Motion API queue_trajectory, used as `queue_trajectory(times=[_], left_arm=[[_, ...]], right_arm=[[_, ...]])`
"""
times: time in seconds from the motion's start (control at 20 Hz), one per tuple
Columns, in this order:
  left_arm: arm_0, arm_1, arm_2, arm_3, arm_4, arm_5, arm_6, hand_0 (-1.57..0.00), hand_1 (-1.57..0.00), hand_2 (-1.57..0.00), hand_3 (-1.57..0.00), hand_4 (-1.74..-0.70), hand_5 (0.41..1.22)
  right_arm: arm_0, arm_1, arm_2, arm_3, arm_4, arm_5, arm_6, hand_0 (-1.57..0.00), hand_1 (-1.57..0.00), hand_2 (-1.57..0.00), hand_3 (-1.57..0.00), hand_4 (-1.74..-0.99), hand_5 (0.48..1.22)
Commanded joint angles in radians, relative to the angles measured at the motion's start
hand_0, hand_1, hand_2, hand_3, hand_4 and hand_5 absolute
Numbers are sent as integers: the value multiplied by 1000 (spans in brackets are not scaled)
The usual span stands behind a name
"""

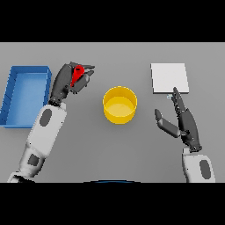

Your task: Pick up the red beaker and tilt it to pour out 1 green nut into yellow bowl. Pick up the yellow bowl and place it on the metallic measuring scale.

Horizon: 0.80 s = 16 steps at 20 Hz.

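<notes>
The grey table (88,149) carries a blue bin (24,94), yellow bowl (120,105) and metallic scale (169,78)

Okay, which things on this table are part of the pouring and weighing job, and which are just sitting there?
Part of the job:
red beaker, held in the left hand
yellow bowl
metallic measuring scale
right hand, open beside the bowl

Just sitting there:
blue tray, far left

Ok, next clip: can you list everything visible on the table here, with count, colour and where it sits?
Red beaker: one, red, far left of centre, held in the left hand.
Yellow bowl: one, yellow, centre of the table.
Measuring scale: one, pale grey square, far right.
Blue bin: one, blue, left edge.
Table: one, grey.
Left hand: dark, curled round the beaker.
Right hand: dark, open, right of the bowl, fingertips near the scale.
</notes>
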State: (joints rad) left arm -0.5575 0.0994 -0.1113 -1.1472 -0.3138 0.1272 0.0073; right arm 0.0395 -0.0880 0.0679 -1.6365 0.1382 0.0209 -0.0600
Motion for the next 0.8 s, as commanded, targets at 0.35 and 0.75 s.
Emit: queue_trajectory(times=[0.35,0.75], left_arm=[[-157,143,-259,36,-254,-99,114,-1570,-1570,-1570,-1569,-1720,1145],[-332,219,-499,124,-403,-344,147,-1571,-1571,-1571,-1571,-1606,1208]], right_arm=[[3,2,0,-3,5,-5,-9,1,1,1,1,-1284,692],[8,14,0,-20,-6,-8,36,1,1,1,1,-1284,678]])
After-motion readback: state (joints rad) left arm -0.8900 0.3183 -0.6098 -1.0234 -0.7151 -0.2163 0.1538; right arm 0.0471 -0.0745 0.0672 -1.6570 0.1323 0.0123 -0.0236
